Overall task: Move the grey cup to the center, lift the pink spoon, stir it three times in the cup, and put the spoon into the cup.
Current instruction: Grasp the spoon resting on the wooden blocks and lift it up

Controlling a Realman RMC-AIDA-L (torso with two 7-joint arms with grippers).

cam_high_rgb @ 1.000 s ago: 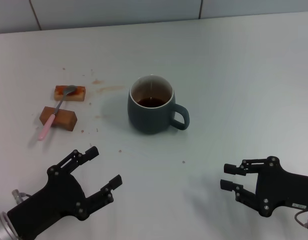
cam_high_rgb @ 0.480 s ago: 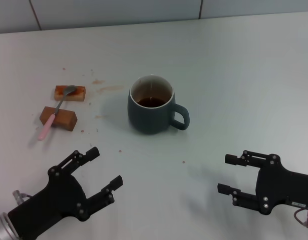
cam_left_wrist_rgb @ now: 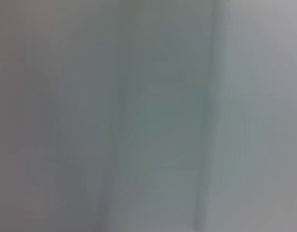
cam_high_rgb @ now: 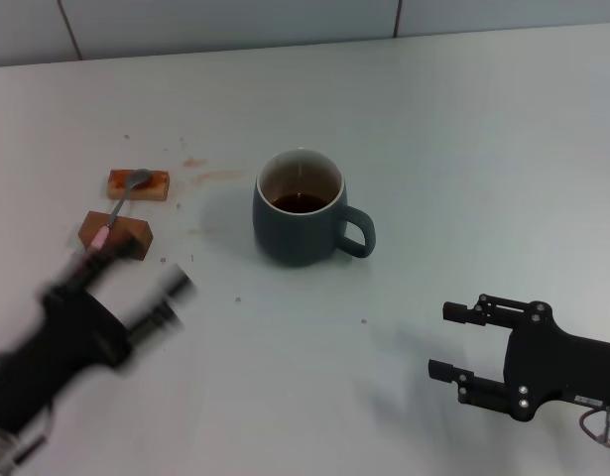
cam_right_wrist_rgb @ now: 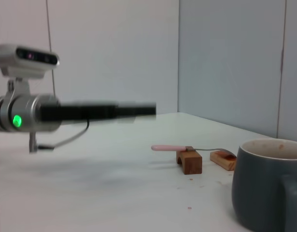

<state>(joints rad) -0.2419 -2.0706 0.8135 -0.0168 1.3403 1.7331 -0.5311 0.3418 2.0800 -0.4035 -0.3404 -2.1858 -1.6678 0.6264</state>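
White table (cam_high_rgb: 463,149), pink spoon (cam_high_rgb: 116,213) beyond left pincer (cam_high_rgb: 136,288) (blurred)

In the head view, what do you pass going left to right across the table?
Left gripper → pink spoon resting across two brown blocks → grey cup → right gripper.

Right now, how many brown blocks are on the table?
2. One brown block lies farther back, under the pink spoon's bowl; the other sits nearer, under its handle, both left of the grey cup. None seems hidden.
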